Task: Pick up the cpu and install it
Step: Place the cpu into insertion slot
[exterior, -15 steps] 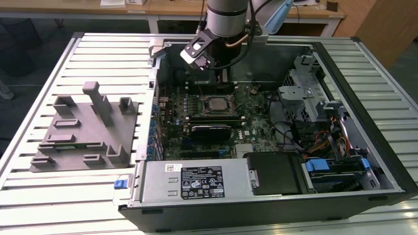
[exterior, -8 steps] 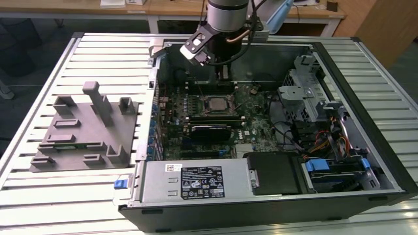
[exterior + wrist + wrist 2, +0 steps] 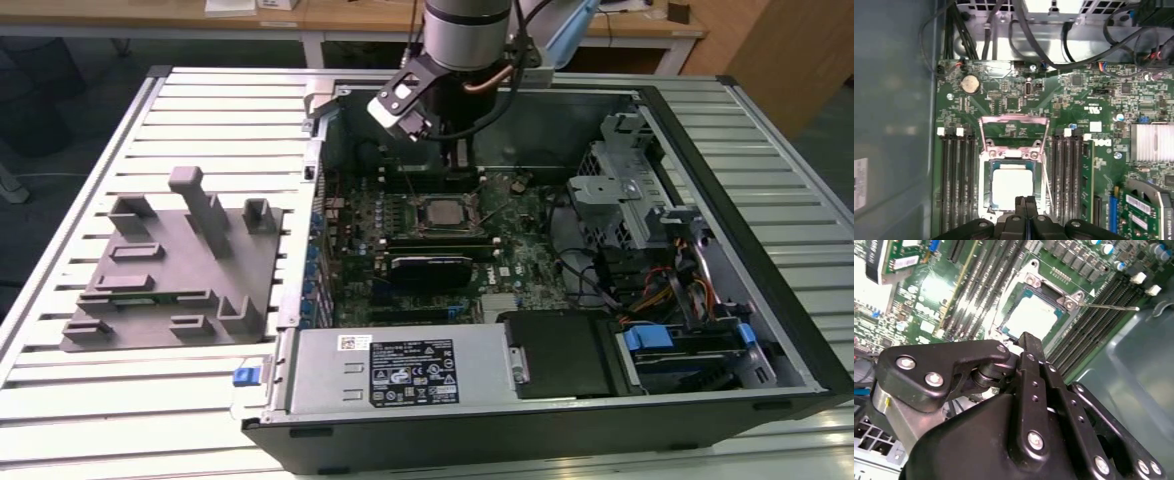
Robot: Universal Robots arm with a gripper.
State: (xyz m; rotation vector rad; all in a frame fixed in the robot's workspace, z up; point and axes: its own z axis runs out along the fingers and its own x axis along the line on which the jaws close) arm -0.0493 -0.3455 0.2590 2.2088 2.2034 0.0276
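Already the small flat square cpu with its silvery-white metal top and thin greenish rim (image 3: 1013, 186) lies flat in the dark square socket frame (image 3: 987, 191) on the green motherboard (image 3: 1089, 95). This sits inside the open black computer case (image 3: 534, 425) on the slatted metal tabletop (image 3: 134, 400). The socket's thin metal bracket (image 3: 1013, 119) is swung open beside it. The black gripper (image 3: 1026, 204) hangs just over one edge of the cpu, fingers pressed together and holding nothing. Whether its tips touch the chip cannot be told.
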